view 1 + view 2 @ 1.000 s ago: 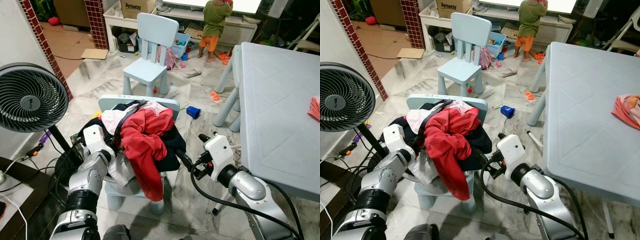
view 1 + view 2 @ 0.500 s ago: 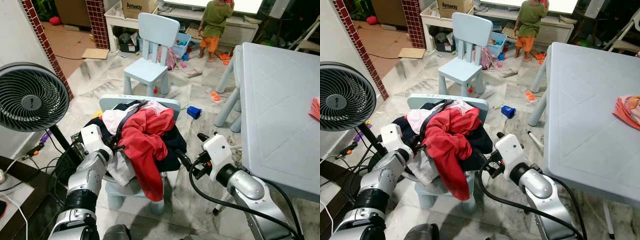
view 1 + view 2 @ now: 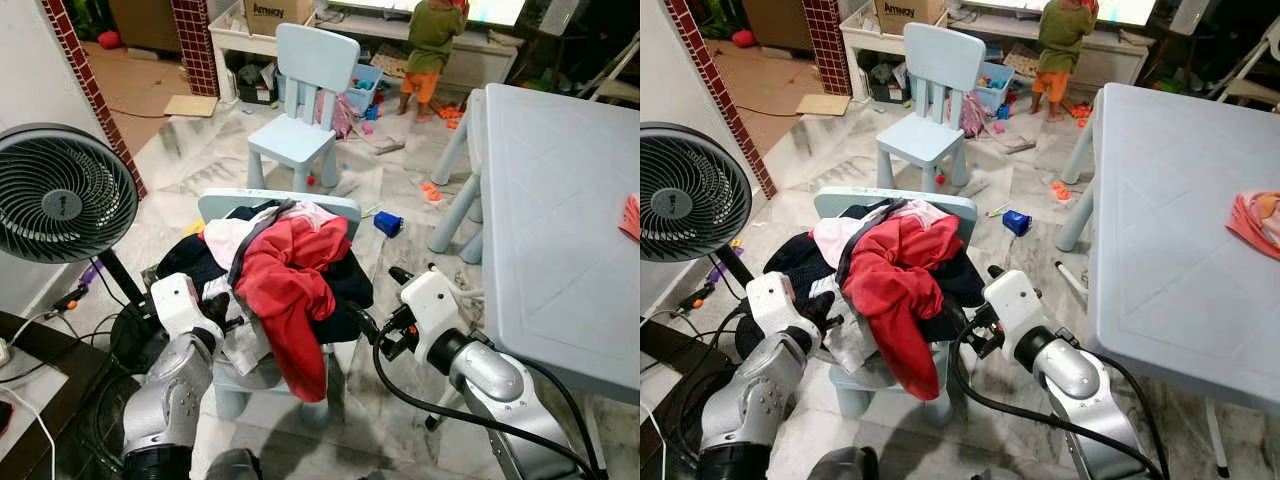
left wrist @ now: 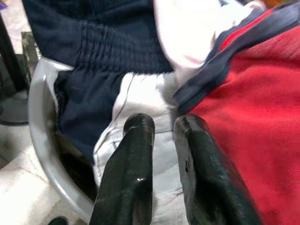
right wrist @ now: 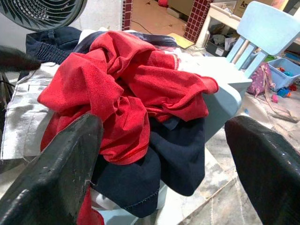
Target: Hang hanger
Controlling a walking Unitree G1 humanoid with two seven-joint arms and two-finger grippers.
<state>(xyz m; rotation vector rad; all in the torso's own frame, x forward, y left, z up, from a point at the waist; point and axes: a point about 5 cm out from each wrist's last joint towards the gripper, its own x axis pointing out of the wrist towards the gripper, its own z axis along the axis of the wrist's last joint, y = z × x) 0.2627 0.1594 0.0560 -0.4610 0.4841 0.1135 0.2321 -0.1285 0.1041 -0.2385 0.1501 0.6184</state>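
Both grippers flank a small pale-blue chair (image 3: pixel 224 381) heaped with clothes, where a red garment (image 3: pixel 290 290) tops dark and white pieces. The left gripper (image 4: pixel 161 126), fingers nearly pressed together with nothing between them, sits just beside the white cloth (image 4: pixel 140 101); the right gripper (image 3: pixel 362 322) has its fingers spread wide toward the pile. No hanger can be made out, so the step looks like searching the heap; next comes locating it and securing a hold.

Red garment (image 3: pixel 290 290), crumpled atop clothes pile, small chair (image 3: pixel 330 206)
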